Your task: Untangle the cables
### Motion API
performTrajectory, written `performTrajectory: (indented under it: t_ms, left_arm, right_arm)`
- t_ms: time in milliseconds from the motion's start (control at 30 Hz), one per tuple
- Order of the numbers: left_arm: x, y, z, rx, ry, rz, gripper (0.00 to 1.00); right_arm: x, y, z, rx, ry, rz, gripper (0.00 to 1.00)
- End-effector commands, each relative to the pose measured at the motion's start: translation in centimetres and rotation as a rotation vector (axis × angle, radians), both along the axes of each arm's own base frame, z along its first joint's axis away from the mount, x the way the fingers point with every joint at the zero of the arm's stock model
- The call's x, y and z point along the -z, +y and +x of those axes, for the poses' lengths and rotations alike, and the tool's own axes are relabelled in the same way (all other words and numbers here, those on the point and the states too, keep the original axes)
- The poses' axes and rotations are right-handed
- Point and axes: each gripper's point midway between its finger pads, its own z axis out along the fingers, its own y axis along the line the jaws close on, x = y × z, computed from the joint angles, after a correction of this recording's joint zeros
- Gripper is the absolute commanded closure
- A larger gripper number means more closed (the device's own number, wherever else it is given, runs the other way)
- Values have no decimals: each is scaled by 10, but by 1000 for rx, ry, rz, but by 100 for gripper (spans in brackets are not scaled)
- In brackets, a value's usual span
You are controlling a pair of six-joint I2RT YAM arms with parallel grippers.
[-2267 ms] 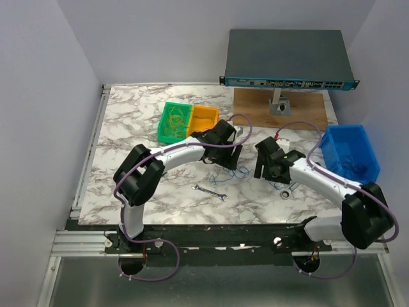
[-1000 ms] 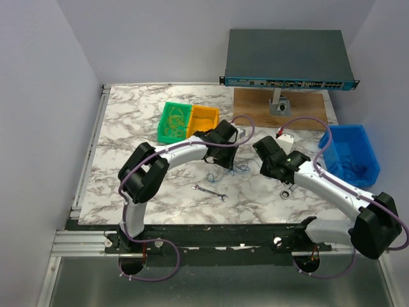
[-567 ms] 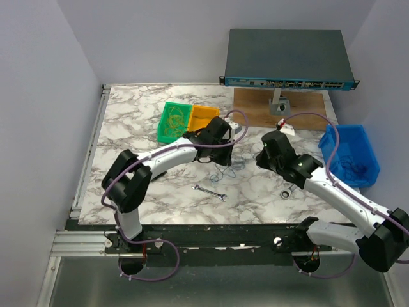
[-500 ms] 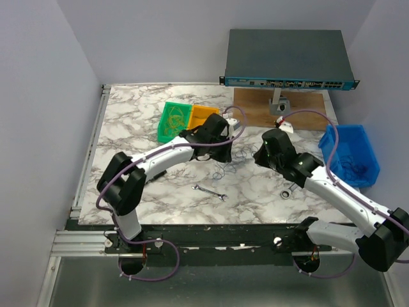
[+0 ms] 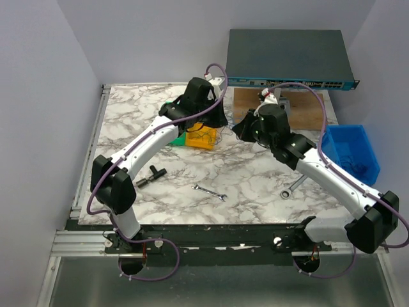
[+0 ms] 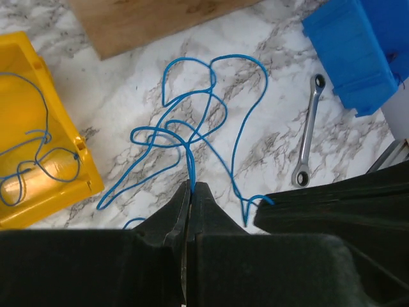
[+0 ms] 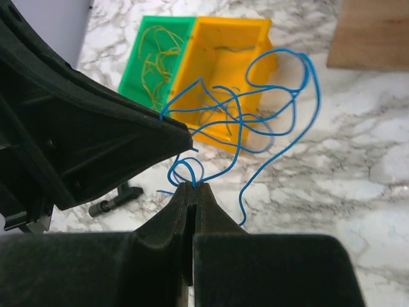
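**Pinched From Both Sides**

Squeezing the cables (image 6: 190, 167) with the left gripper (image 6: 190, 185) and the right gripper (image 7: 193, 185), each pair of fingers pressed flat together on the thin blue strand. Holding the curly, thread-like loops up over the white marble table (image 6: 275, 160), just right of the boxy yellow bin (image 6: 61, 109).

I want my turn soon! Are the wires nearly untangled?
Yes, nearly. Done: yellow wires lie sorted in the green bin. In hand: the left pincer and right pincer each pinch the blue tangle, held up in the air. Left: its loops cross each other in several places, but laying them in the yellow bin probably comes next.
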Motion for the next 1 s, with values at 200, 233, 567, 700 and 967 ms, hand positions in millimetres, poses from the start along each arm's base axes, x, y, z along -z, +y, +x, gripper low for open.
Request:
performTrajectory:
  t_ms: [200,233,567,700,967]
  left_arm:
    - [-15,31,54,-139,14,-2,100]
    - [-17,34,59,-155,14,-10,100]
    - [3,57,103,-278,26,-1,100]
    - [16,69,115,-325,30,1,100]
    - [54,70,139,-343,82,25,100]
  right_arm:
    - [-28,51,33,-155,-129,40,99]
    - [-27,54,37,-163,-134,37,99]
    - [-6,91,67,-246,-170,44,99]
    - [13,104,78,-264,-164,47,99]
    - [53,120,104,-253,-129,25,99]
